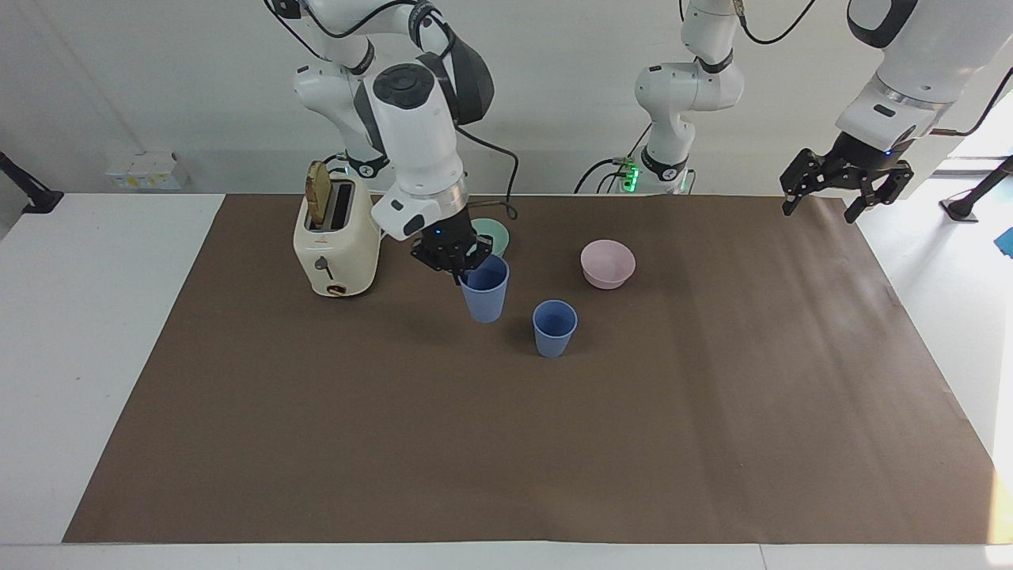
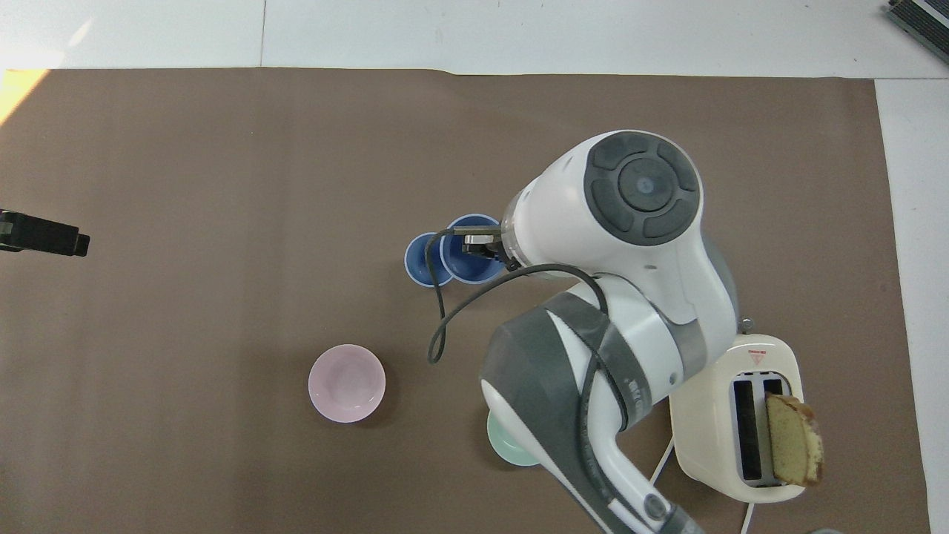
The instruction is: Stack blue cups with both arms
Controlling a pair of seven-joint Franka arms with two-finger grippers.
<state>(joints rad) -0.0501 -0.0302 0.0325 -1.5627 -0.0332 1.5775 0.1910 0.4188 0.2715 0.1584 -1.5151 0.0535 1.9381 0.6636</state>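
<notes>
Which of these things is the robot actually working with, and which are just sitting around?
In use:
- blue cup held by the right gripper, up in the air
- blue cup standing on the mat
- left gripper, open, waiting

Just sitting around:
- green bowl
- pink bowl
- toaster with a bread slice

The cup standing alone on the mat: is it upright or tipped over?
Upright: the standing blue cup rests on its base on the mat, open mouth up.

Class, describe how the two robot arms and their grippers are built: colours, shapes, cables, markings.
Both arms are glossy white with rounded joints, dark grey caps and silver wrist rings. The right arm carries a loose black cable and dark grey sleeve. The right gripper and left gripper are black, two-fingered, with splayed links.
</notes>
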